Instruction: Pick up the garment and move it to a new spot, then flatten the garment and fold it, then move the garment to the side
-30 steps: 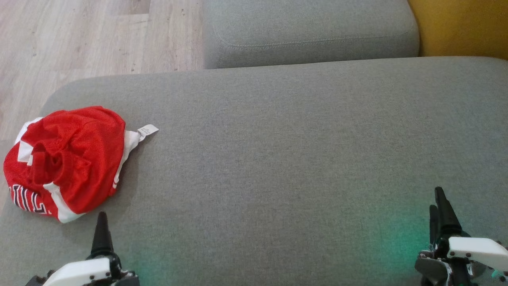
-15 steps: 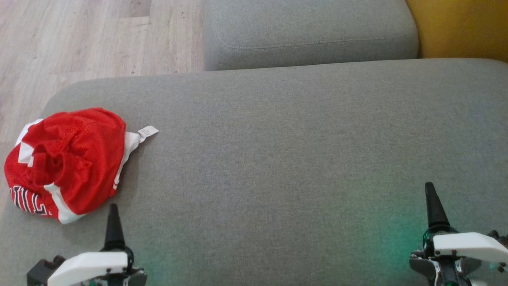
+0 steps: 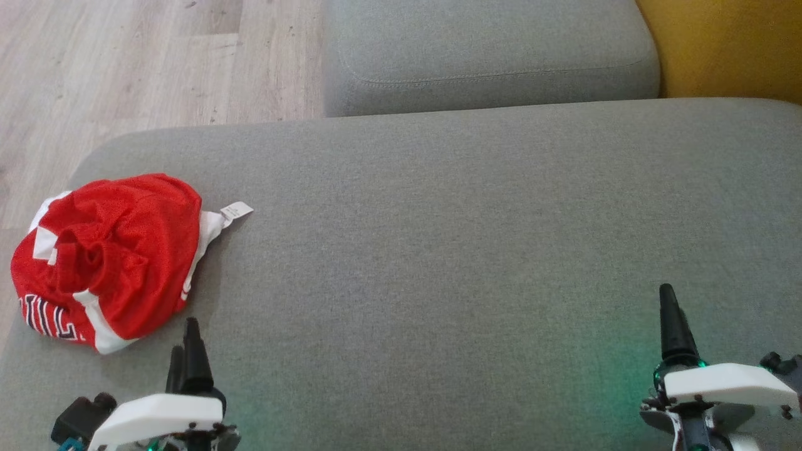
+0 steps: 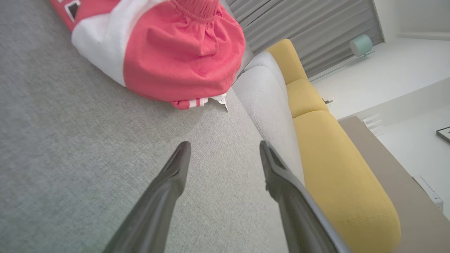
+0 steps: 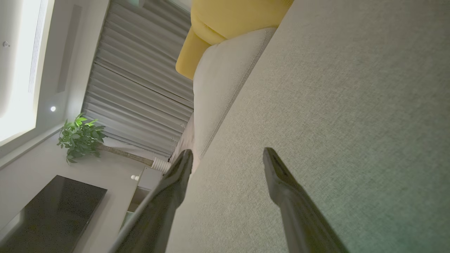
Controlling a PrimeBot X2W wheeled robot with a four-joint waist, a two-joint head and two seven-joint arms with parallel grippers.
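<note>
The left gripper (image 3: 185, 335) stands higher and further right in the head view than a second ago. It is nearer the lower edge of the red garment (image 3: 116, 257), and both its fingers (image 3: 194, 357) now show where one showed before. The right gripper (image 3: 666, 297) stands higher and further left, one finger now hiding the other. The whole head picture sits slightly lower, which is the camera's move.

The left gripper (image 4: 224, 143) holds its two dark fingers spread wide, with nothing between them. The right gripper (image 5: 227, 150) is likewise spread and empty. In the head view one right finger seems hidden behind the other.
</note>
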